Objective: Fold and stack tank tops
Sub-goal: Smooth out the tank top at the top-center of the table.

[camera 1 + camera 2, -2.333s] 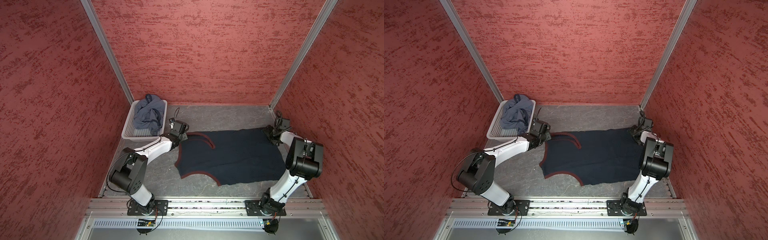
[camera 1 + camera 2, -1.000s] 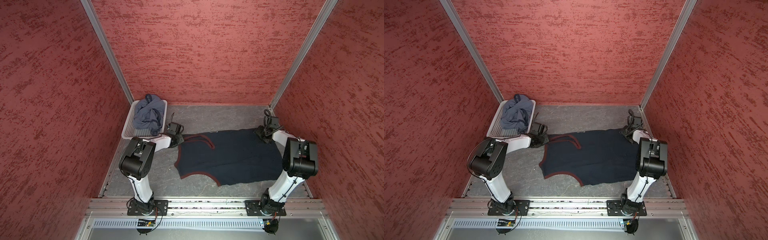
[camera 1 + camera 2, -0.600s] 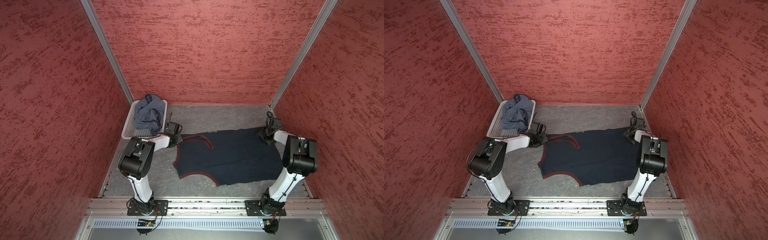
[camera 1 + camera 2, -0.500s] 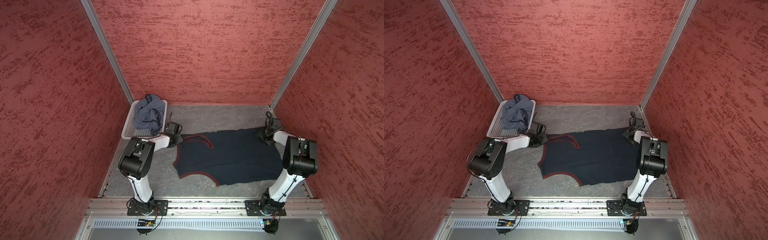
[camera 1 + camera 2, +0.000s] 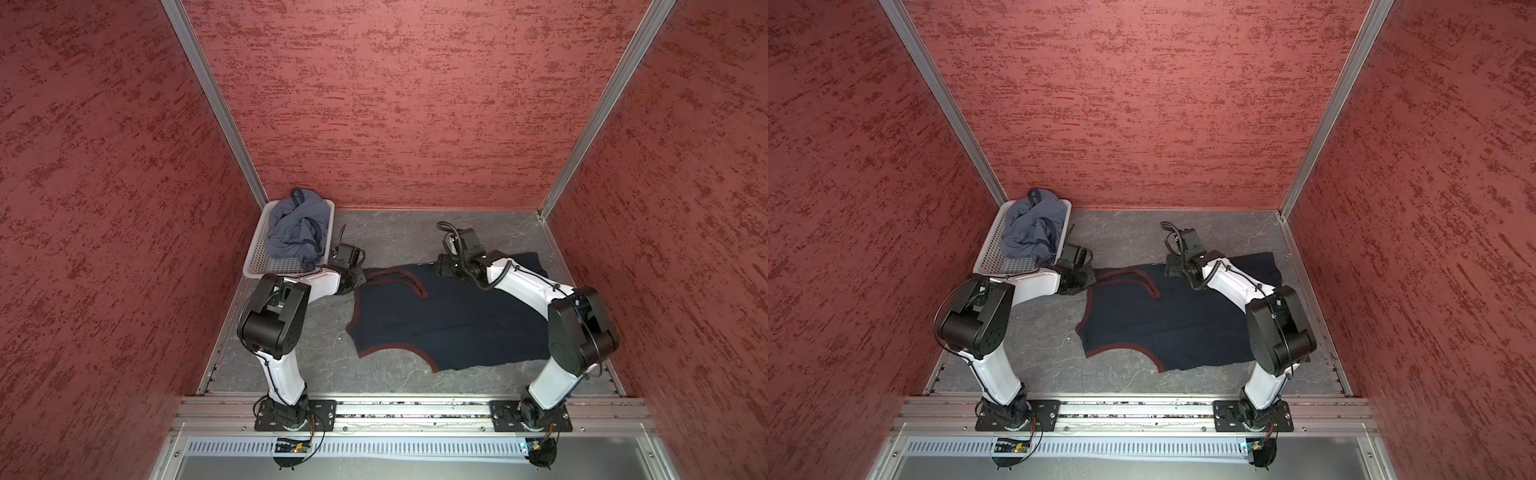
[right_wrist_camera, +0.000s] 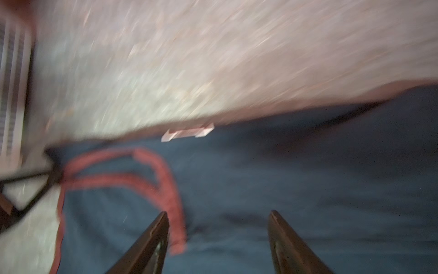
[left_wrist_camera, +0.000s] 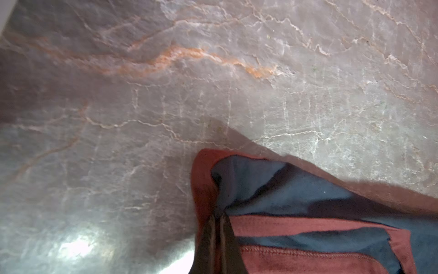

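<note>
A dark navy tank top (image 5: 453,320) (image 5: 1167,316) with maroon trim lies spread flat on the grey table in both top views. My left gripper (image 5: 362,275) (image 5: 1092,276) is shut on its far-left shoulder strap; the left wrist view shows the fingertips (image 7: 216,221) pinching the maroon-edged cloth (image 7: 296,225). My right gripper (image 5: 438,268) (image 5: 1168,268) (image 6: 218,213) hovers open over the top's far edge near the neckline, with nothing between its fingers. A slate blue-grey tank top (image 5: 297,232) (image 5: 1030,232) sits crumpled in the basket.
The white perforated basket (image 5: 257,257) (image 5: 988,253) stands at the far-left corner, just behind my left wrist. Red walls close in three sides. A metal rail (image 5: 415,409) with both arm bases runs along the near edge.
My right arm has swung left from the top's far-right corner to the middle of its far edge. The left gripper still pinches the strap in the same place.
</note>
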Robot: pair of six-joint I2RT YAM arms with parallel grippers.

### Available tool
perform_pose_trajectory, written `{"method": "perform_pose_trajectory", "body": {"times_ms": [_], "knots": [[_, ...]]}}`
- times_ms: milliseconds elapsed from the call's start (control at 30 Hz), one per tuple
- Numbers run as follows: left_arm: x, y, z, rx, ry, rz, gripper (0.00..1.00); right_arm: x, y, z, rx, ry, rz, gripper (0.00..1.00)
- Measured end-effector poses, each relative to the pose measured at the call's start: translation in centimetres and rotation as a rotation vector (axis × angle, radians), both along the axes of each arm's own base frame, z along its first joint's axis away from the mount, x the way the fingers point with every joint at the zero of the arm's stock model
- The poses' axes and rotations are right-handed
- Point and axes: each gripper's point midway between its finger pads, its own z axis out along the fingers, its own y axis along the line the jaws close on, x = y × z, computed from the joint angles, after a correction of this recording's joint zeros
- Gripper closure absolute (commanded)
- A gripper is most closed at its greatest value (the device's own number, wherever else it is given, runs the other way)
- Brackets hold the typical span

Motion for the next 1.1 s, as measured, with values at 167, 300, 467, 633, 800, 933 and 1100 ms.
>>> {"method": "perform_pose_trajectory", "body": {"times_ms": [167, 300, 467, 633, 800, 933, 1100], "knots": [[0.0, 0.0, 0.0, -0.002, 0.0, -0.001, 0.97, -1.5, 4.9, -1.5, -0.027, 0.037, 0.11, 0.39], [0.0, -0.1, 0.0, -0.003, 0.0, -0.005, 0.97, -2.0, 5.9, -3.6, -0.068, 0.078, 0.139, 0.44], [0.0, -0.1, 0.0, -0.004, 0.001, -0.006, 0.97, -2.4, 5.4, -5.7, -0.126, 0.117, 0.133, 0.49], [0.0, -0.1, 0.0, -0.004, 0.0, -0.006, 0.97, -2.2, 5.1, -6.6, -0.17, 0.126, 0.125, 0.57], [0.0, -0.1, 0.0, -0.006, 0.002, -0.006, 0.97, -2.1, 5.0, -7.0, -0.198, 0.122, 0.124, 0.72], [0.1, -0.2, 0.0, -0.011, 0.002, -0.006, 0.97, -2.2, 5.0, -7.0, -0.218, 0.113, 0.126, 0.86], [0.2, 0.1, 0.0, -0.02, 0.007, -0.002, 0.97, -2.7, 5.1, -7.0, -0.235, 0.1, 0.138, 0.96]]}}
